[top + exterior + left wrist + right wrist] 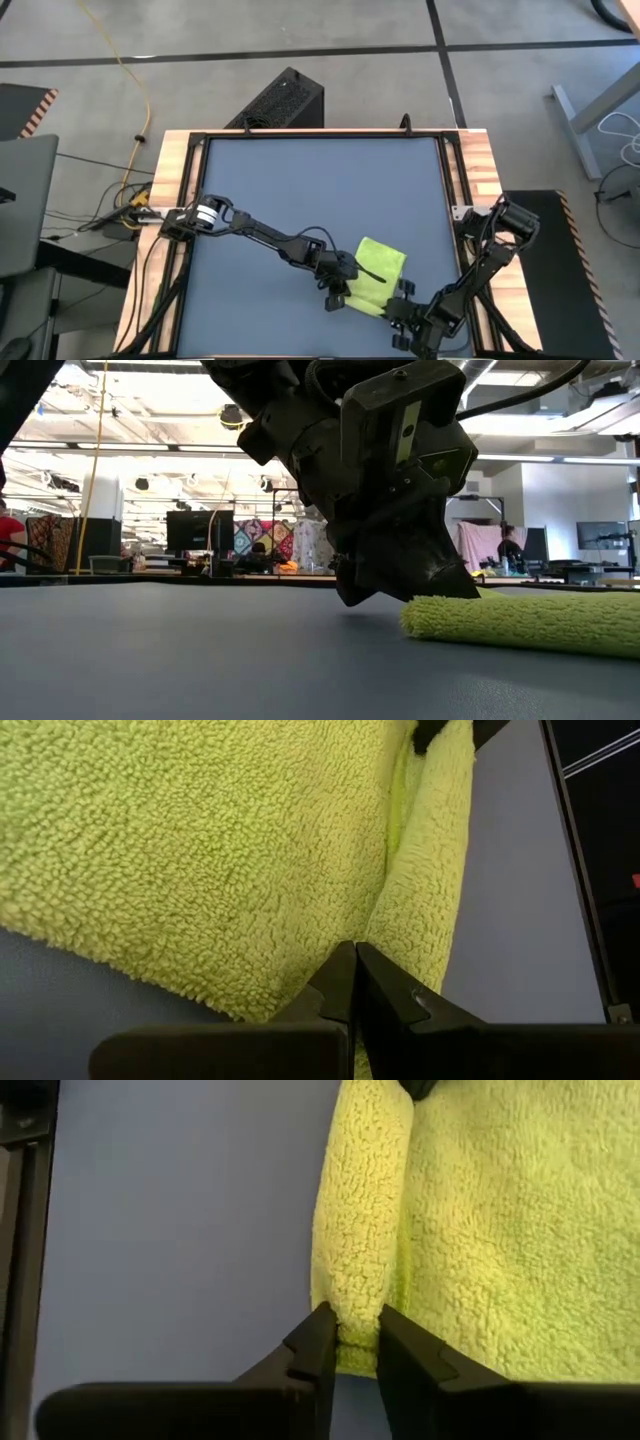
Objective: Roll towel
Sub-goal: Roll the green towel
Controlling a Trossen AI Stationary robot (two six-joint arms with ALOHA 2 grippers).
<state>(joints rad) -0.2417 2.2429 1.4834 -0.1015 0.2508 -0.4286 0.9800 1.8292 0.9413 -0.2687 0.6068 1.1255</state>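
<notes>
Covering the wood-edged table (478, 160) is a flat grey-blue mat (300, 190), with a concrete floor around it and, in the low view, an open workshop with screens and a person standing far behind. Item: towel (378, 272), lime-green looped pile, lying near the mat's near right corner, its near edge turned into a narrow roll. Left gripper (355, 982) pinched together on that rolled edge, right gripper (352, 1342) part open around its other end; in the low view the towel hides the contact.

Towel (530, 622) cut off at the low view's edge, near end in front of left hand's fingertips.
</notes>
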